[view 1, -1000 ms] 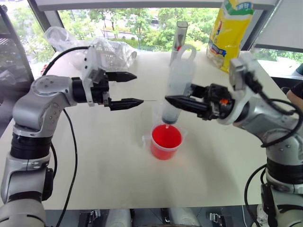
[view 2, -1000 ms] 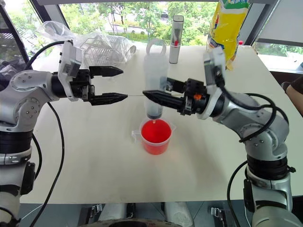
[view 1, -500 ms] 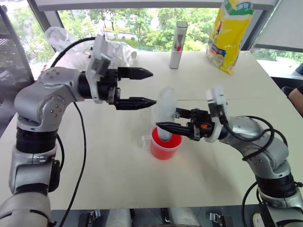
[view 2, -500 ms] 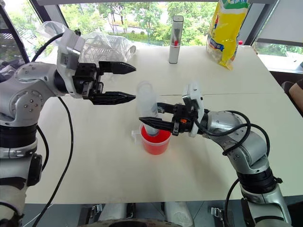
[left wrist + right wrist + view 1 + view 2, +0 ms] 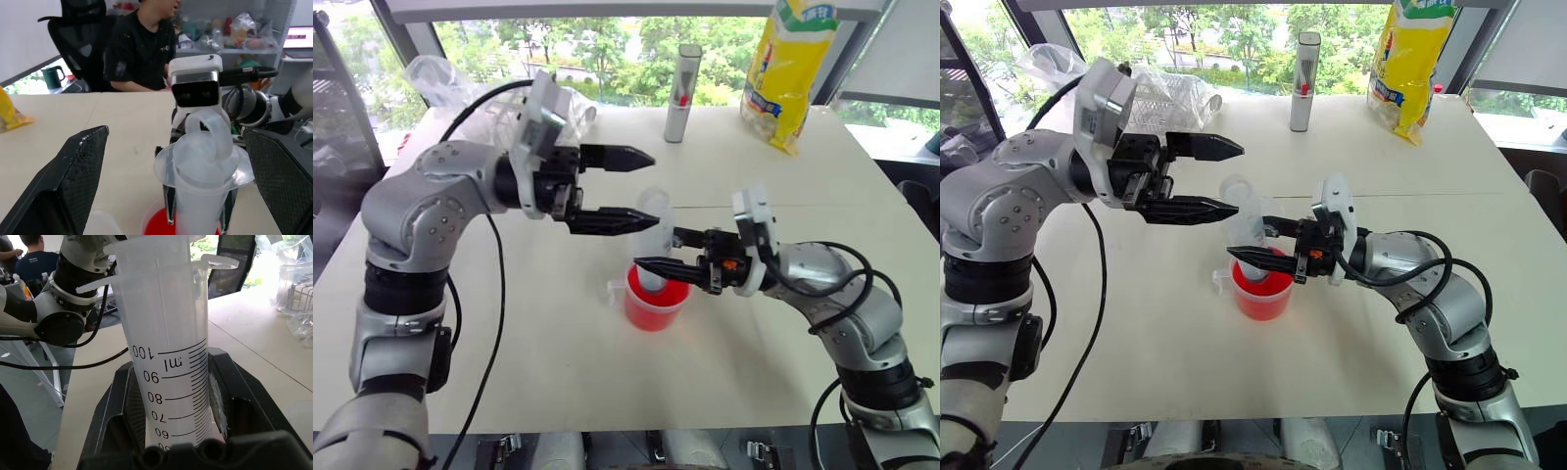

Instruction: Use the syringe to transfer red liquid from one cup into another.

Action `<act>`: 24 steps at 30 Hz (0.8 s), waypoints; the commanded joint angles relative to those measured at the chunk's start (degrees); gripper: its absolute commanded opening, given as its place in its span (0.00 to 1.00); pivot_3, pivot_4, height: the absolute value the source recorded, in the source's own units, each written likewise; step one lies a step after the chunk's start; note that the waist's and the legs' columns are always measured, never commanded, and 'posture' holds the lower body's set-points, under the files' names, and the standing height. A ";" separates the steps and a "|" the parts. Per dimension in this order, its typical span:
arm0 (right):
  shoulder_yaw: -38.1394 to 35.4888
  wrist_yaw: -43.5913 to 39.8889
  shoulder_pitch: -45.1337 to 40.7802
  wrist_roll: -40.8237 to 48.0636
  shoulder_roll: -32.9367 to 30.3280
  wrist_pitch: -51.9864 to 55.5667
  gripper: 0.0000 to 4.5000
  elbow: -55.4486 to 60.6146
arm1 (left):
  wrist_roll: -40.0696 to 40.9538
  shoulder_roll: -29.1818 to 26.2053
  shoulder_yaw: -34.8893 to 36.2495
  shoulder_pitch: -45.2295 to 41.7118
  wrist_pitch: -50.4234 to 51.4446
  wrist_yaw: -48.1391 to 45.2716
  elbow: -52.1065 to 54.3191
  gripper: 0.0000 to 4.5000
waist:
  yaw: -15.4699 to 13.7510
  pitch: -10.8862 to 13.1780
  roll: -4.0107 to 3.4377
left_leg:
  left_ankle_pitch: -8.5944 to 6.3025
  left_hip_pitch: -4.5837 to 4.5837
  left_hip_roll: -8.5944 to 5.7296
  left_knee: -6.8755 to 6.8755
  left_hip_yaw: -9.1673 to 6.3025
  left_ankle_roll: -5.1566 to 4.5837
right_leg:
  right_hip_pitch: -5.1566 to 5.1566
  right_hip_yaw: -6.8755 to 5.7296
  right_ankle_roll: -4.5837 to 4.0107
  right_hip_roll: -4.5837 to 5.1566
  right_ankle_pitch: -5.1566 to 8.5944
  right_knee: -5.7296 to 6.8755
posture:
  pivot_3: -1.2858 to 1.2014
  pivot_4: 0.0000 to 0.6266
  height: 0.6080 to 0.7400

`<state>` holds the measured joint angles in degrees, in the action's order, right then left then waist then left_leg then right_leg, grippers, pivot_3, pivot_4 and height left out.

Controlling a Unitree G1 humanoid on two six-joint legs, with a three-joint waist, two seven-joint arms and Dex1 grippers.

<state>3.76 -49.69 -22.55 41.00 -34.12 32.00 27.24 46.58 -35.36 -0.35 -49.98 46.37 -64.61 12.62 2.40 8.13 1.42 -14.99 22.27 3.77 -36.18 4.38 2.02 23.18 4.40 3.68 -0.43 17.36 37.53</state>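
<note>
Around me on the table (image 5: 509, 352): a grey upright tube (image 5: 676, 93) with a red mark at upper centre of the frame, a yellow bag (image 5: 787, 69) at upper right, and a heap of clear plastic wrapping (image 5: 529, 103) at upper left behind my left arm. In my left wrist view a person in a black shirt (image 5: 142, 46) sits across the table beside a black chair (image 5: 80, 29).

Centre frame, the syringe (image 5: 653, 245) stands upright, long axis vertical, its ringed plunger end up and its lower end down inside the measuring cup (image 5: 656, 299), which holds the red liquid (image 5: 1253, 299). My right gripper (image 5: 666, 257) comes in level from the right of the frame, fingers pinching the barrel just above the cup's rim; the right wrist view shows the graduation marks between the black pads. A smaller clear cup (image 5: 100, 225) sits just beside the measuring cup, mostly hidden behind the syringe.

My left gripper (image 5: 631, 186) hangs above and to the left of the plunger top, pointing right, fingers (image 5: 607, 220) spread wide and touching nothing, the lower one just beside the plunger ring.
</note>
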 commanded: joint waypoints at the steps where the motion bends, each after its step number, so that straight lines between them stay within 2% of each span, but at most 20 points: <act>1: -0.67 -0.48 -0.30 -0.47 0.37 -1.23 0.31 0.54 | 2.47 0.53 0.87 -1.30 1.89 1.52 2.63 0.88 | -0.03 0.00 0.00 | 0.00 0.00 0.00 0.00 0.00 0.00 | 0.00 0.00 0.00 0.00 0.00 0.00 | 0.52 0.24 1.00; 2: -0.65 -0.56 -0.34 -0.61 0.38 -1.24 0.31 0.47 | 2.96 0.68 0.94 -1.25 2.51 1.96 2.90 0.82 | -0.04 0.00 0.00 | 0.00 0.00 0.00 0.00 -0.01 0.00 | 0.00 0.00 0.00 0.00 0.00 0.00 | 0.52 0.24 1.00; 4: -0.67 -0.61 -0.38 -0.67 0.43 -1.18 0.31 0.43 | 3.57 0.84 1.14 -1.12 3.18 2.52 3.37 0.62 | 0.01 0.00 0.00 | 0.00 0.00 0.00 0.00 -0.01 0.00 | -0.01 0.00 0.00 0.00 0.00 0.00 | 0.52 0.24 1.00; 9: -0.66 -0.79 -0.62 -1.18 0.53 -1.24 0.31 0.17 | 6.09 1.16 1.33 -0.41 5.99 4.90 5.07 0.03 | 0.01 0.00 0.00 | 0.00 -0.01 0.00 0.00 -0.01 0.00 | -0.01 0.00 0.00 0.00 0.00 0.01 | 0.52 0.24 1.00; 17: -0.81 -1.26 -1.13 -1.29 0.69 -0.99 0.31 -0.06 | 5.24 0.18 0.64 0.34 5.47 4.98 5.76 0.01 | -0.01 0.00 0.00 | 0.01 -0.02 0.00 -0.01 -0.01 0.01 | -0.01 0.01 0.00 0.00 0.00 0.01 | 0.52 0.24 1.00; 24: -0.59 -1.59 -0.60 -1.68 0.75 -0.95 0.31 -0.08 | 5.95 1.15 1.73 -2.38 5.24 5.89 3.64 0.01 | -0.04 0.00 0.00 | 0.01 -0.01 0.00 -0.01 -0.01 0.02 | -0.02 0.01 0.00 0.00 0.00 0.02 | 0.52 0.24 1.00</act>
<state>3.81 -50.74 -22.58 39.04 -33.64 31.91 26.13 51.28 -34.34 -0.29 -50.00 52.23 -58.89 15.97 2.36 8.13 1.42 -14.99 22.25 3.77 -36.19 4.37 2.03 23.16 4.40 3.68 -0.44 17.36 37.55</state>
